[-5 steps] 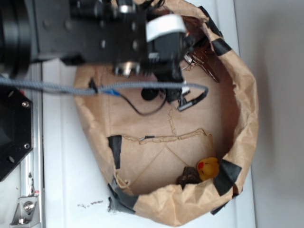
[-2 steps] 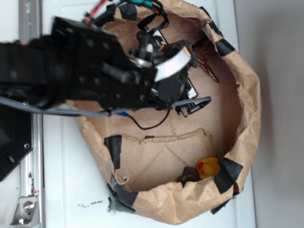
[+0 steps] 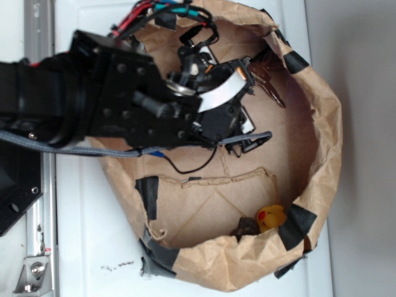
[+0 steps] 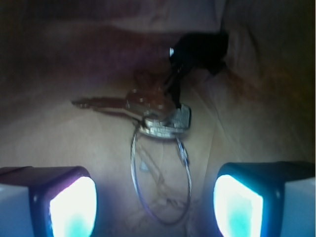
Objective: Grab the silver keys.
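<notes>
Covering most of the upper left of the exterior frame, the black arm [image 3: 93,105] hides much of the paper bag [image 3: 322,154] floor. Keys [image 3: 267,83] only partly show there, poking out at upper right beside the gripper [image 3: 238,120], near the bag wall; ring not visible. Gripper fingers are hard to read in that view, lost among cables and black parts. Duck [image 3: 271,217] and a dark lump [image 3: 246,228] sit together at lower right against the wall, well apart from the keys.

Wrist view is dim and blurred. Keys [image 4: 153,116] lie at frame centre on brown paper, blades pointing left, wire ring [image 4: 160,177] looping down toward the bottom edge. Fingers [image 4: 71,207] glow at both bottom corners, cut off by the frame, spread wide with nothing gripped; ring lies between them. A black shape at upper right is unclear. No readable writing in either view.
</notes>
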`<state>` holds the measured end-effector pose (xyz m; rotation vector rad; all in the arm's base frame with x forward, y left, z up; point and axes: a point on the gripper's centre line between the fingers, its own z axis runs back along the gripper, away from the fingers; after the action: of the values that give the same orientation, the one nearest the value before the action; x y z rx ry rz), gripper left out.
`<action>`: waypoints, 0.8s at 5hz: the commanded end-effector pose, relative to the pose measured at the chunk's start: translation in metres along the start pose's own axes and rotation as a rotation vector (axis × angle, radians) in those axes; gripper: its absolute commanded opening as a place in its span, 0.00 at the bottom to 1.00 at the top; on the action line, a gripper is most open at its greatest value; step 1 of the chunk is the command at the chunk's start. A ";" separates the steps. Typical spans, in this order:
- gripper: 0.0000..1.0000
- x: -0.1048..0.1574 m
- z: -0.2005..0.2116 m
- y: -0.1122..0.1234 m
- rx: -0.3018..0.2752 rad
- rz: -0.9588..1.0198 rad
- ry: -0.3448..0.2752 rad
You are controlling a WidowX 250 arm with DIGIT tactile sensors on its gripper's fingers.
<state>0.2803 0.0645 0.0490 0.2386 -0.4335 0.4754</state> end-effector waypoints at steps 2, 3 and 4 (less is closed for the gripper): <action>1.00 0.007 -0.011 -0.010 0.009 -0.028 -0.078; 1.00 0.007 -0.013 -0.011 0.012 -0.030 -0.082; 1.00 0.006 -0.014 -0.011 0.016 -0.033 -0.084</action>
<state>0.2883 0.0675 0.0295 0.2933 -0.4778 0.4295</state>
